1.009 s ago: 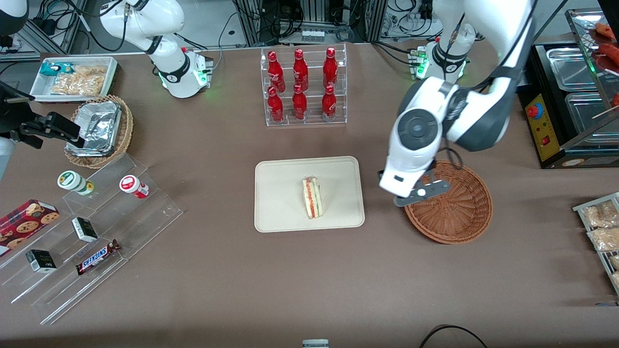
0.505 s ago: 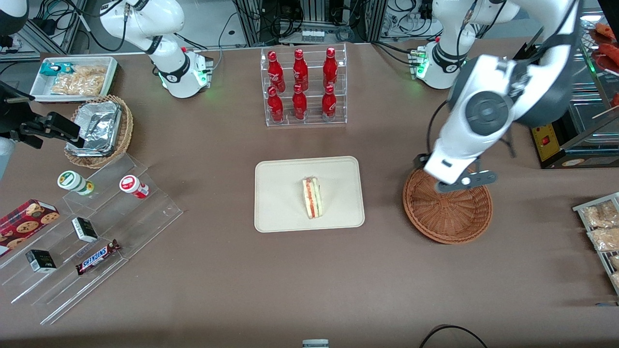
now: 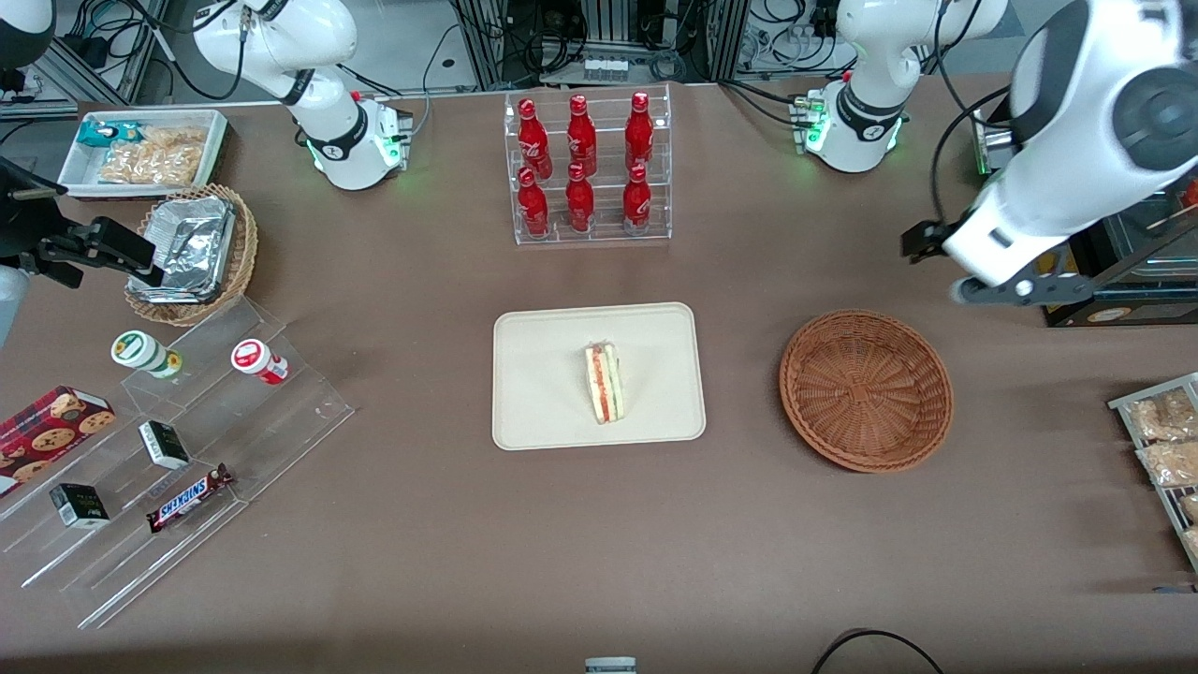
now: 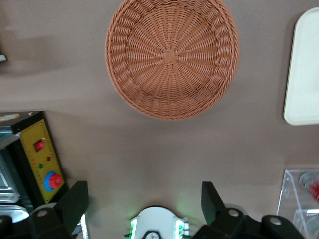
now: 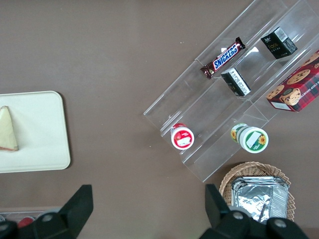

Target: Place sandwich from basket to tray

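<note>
Here, the sandwich (image 3: pixel 605 382) lies on the tray (image 3: pixel 543 412); the gripper (image 4: pixel 144 206), fingers spread wide and holding nothing, hovers above the table, farther from the front camera than the wicker basket (image 3: pixel 866 388).

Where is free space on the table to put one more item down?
Bare cloth lies between the tray and the basket, also nearer the camera than both. The basket holds nothing. The sandwich takes the tray's middle. The open gripper hangs above the table's edge.
</note>
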You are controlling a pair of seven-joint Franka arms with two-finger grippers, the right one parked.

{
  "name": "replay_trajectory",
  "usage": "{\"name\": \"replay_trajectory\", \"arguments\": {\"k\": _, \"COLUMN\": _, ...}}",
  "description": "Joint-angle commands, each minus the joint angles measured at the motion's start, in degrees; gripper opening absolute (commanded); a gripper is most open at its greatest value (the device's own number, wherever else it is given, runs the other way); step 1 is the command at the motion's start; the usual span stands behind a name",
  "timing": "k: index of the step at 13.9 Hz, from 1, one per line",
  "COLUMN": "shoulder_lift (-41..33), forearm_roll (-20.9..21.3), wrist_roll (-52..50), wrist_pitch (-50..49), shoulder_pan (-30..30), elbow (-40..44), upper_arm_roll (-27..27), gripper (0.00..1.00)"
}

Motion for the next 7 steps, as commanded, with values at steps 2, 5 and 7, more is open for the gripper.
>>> {"name": "replay_trajectory", "arguments": {"k": 2, "shoulder_lift": -1.44, "forearm_roll": -0.57, "wrist_roll": 4.13, "wrist_pitch": -2.41, "shoulder_pan": 0.38, "elbow": 3.93, "upper_arm_roll": 2.56, "gripper": 1.0}}
{"name": "replay_trajectory", "arguments": {"k": 5, "shoulder_lift": -1.52, "forearm_roll": -1.45, "wrist_roll": 8.26, "wrist_pitch": -1.97, "shoulder_pan": 0.38, "elbow": 4.46, "upper_arm_roll": 3.79, "gripper": 1.0}}
{"name": "replay_trajectory", "arguments": {"k": 7, "shoulder_lift": -1.44, "forearm_roll": -3.38, "wrist_roll": 8.35, "wrist_pitch": -1.62, "shoulder_pan": 0.38, "elbow": 4.64, "upper_arm_roll": 3.97, "gripper": 1.0}}
